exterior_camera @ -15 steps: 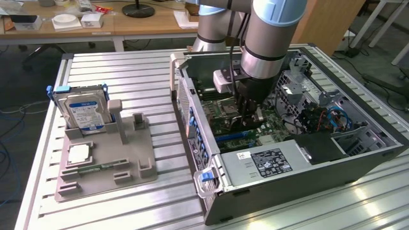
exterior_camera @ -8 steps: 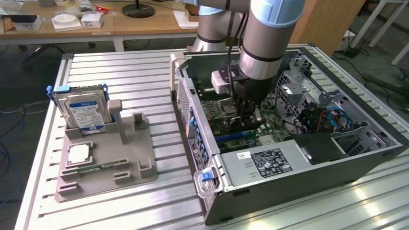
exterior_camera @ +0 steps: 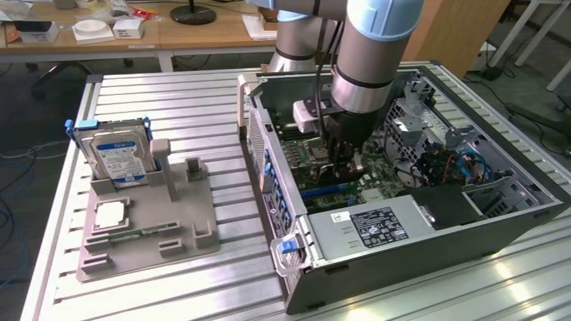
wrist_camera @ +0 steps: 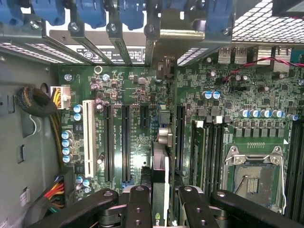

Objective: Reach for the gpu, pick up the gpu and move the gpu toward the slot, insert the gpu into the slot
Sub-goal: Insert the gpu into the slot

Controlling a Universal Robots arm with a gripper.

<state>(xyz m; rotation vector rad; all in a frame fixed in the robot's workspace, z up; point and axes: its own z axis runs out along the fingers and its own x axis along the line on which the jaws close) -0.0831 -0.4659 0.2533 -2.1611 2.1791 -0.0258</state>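
inside the case, the fingers (wrist_camera: 161,202) open around the gpu (wrist_camera: 160,175) edge-on above the green motherboard (wrist_camera: 133,128).

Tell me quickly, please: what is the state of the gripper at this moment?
Gripper: opening around the gpu, which stands edge-on above the green motherboard inside the computer case.

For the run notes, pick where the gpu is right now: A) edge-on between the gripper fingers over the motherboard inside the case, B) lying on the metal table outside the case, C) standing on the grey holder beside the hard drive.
A: in the wrist view the gpu stands edge-on between the gripper fingers, above the green motherboard.
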